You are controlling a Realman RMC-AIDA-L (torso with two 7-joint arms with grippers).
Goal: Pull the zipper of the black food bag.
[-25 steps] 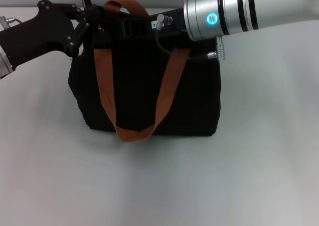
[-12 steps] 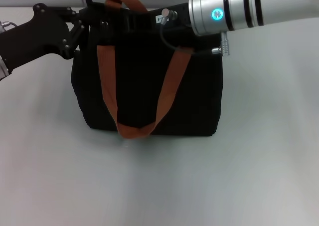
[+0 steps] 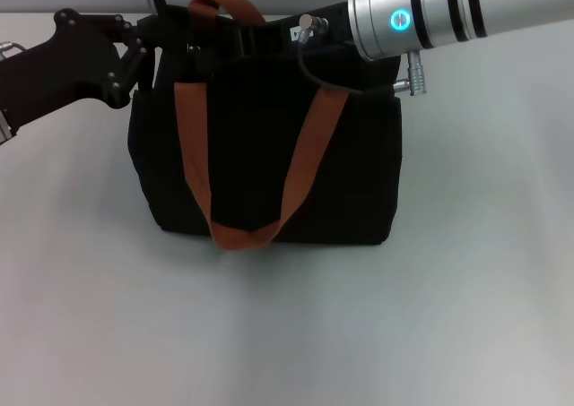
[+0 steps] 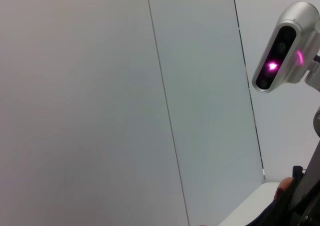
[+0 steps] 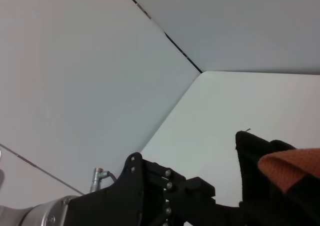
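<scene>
Both claws meet atop the black food bag (image 3: pixel 260 164), grip unclear.

The zipper cannot be made out anywhere: the top of the black food bag (image 3: pixel 269 155), at twelve o'clock in the head view, is covered by both arms. The left gripper (image 3: pixel 175 31) and right gripper (image 3: pixel 269 37) blend into the black fabric there, their fingers indistinguishable.
</scene>
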